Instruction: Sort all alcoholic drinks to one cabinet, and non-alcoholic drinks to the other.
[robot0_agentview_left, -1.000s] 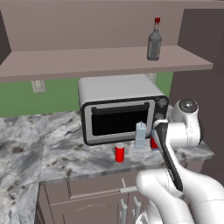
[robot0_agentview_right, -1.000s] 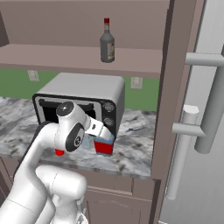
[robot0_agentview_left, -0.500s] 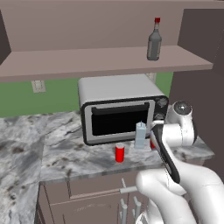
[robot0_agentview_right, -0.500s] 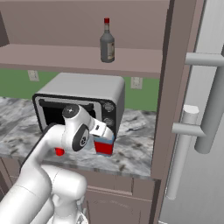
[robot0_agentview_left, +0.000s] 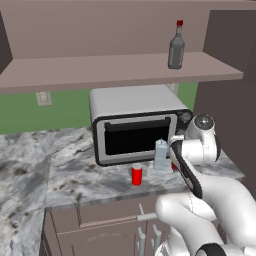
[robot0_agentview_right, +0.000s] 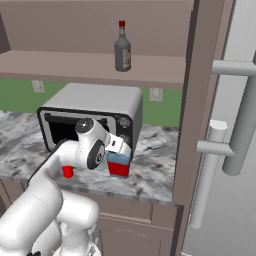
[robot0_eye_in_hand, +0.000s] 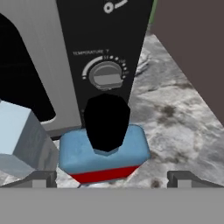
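The squat red-filled bottle (robot0_eye_in_hand: 103, 157) with its blue top and black cap stands on the counter in front of the toaster oven's knob panel. My gripper (robot0_eye_in_hand: 111, 178) is open just above it, one fingertip (robot0_eye_in_hand: 41, 177) on each side, not touching it. From the right base view the same bottle (robot0_agentview_right: 119, 167) sits under my gripper (robot0_agentview_right: 120, 149). The pale-blue container (robot0_eye_in_hand: 19, 140) (robot0_agentview_left: 160, 155) stands right beside the bottle. A small red can (robot0_agentview_left: 137, 175) (robot0_agentview_right: 68, 172) is nearer the counter's front. The slim grey bottle (robot0_agentview_left: 176, 47) (robot0_agentview_right: 122, 50) with a red cap stands upright on the open cabinet shelf.
The toaster oven (robot0_agentview_left: 135, 127) (robot0_agentview_right: 90, 110) fills the back of the marble counter (robot0_agentview_left: 60, 170). A brown cabinet side wall (robot0_agentview_right: 200, 100) rises close on the right, with tall grey fridge handles (robot0_agentview_right: 215, 145) beyond it. Drawers lie below the counter edge.
The hand has edged slightly toward the squat bottle. The jaws stay open. Bottles, can and container have not moved.
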